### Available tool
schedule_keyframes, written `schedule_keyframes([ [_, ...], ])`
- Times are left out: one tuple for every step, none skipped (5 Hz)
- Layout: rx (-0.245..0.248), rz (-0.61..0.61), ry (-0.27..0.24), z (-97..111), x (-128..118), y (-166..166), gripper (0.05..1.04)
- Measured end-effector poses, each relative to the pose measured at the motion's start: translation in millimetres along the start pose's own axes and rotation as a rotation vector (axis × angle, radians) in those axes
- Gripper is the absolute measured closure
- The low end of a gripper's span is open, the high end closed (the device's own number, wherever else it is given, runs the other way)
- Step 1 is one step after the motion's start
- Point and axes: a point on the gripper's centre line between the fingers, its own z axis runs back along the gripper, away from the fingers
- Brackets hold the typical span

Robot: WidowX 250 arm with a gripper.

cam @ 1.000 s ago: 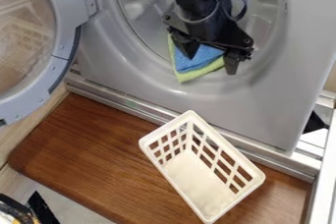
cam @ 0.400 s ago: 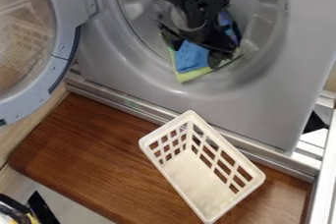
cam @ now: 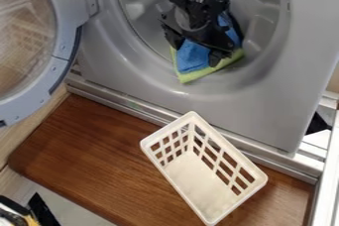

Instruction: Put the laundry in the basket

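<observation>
Evidently the pincer [cam: 196, 54] stands spread, its fingertips astride the blue cloth [cam: 192, 62].

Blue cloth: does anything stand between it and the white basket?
The lower rim of the washing machine's opening lies between the blue cloth and the basket; the open door is off to the side.
</observation>
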Motion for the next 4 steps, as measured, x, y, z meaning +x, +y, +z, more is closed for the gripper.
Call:
schedule_keyframes([
  [-0.008,0.003,0.0,-15.5,3.9,-2.4,0.083],
  [-0.015,0.005,0.005,-26.6,3.2,-3.3,0.083],
  [-0.01,0.011,0.005,-28.4,3.5,-0.9,0.119],
  [-0.002,0.016,0.006,-30.1,2.7,0.0,0.424],
])
